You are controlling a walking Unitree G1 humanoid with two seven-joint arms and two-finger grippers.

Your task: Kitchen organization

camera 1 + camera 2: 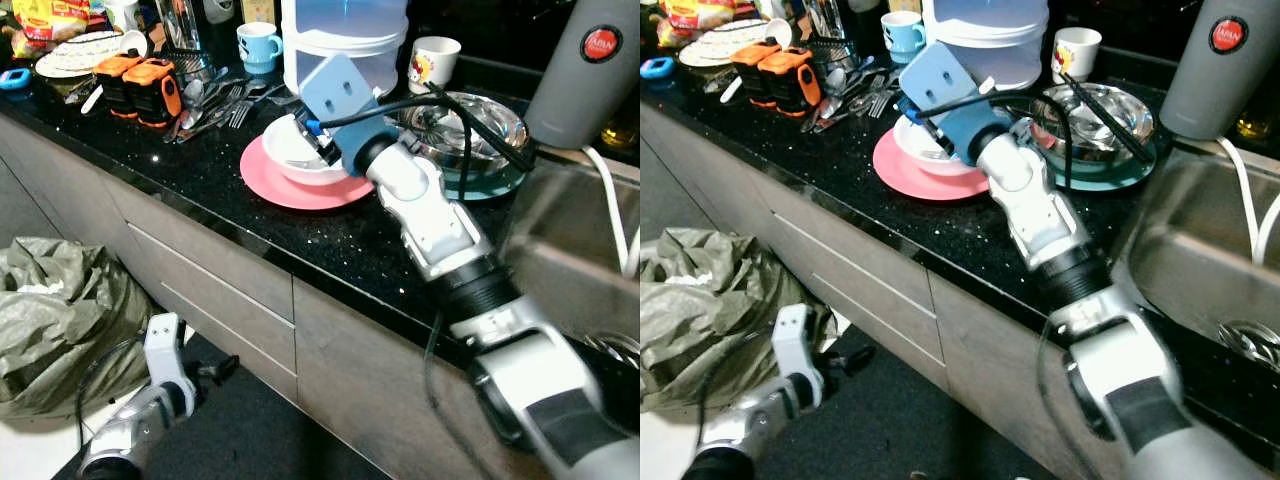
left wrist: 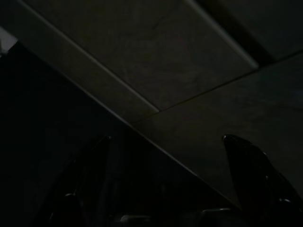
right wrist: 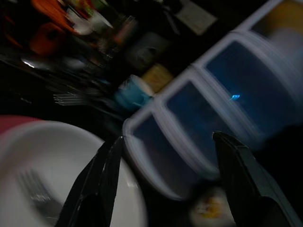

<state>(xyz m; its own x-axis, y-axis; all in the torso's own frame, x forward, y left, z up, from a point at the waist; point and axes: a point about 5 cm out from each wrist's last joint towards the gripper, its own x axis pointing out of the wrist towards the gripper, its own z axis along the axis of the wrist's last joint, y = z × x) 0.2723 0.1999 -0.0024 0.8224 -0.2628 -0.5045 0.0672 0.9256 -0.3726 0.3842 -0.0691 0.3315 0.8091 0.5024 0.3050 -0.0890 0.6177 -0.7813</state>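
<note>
While the left arm hangs idle low beside the drawer fronts, its jaws point(image 2: 165, 189) spread and empty, the work sits up on the black speckled counter point(image 1: 200, 190). Largest there is the stack of clear lidded containers point(image 1: 345, 35), light plastic by the look of it. Next comes the pink plate point(image 1: 290, 185), flat and probably slippery, carrying the white bowl point(image 1: 290, 150). That bowl looks like glazed ceramic: stiff, fairly heavy, breakable, slick at the rim. A fork point(image 3: 35, 191) lies loose inside it and would likely slide or rattle if the bowl tips. The right gripper point(image 3: 165, 156) hovers over the bowl's far rim, jaws wide apart, holding nothing. Pinching the rim wall, one finger inside and one outside, seems the soundest hold, keeping it level.
</note>
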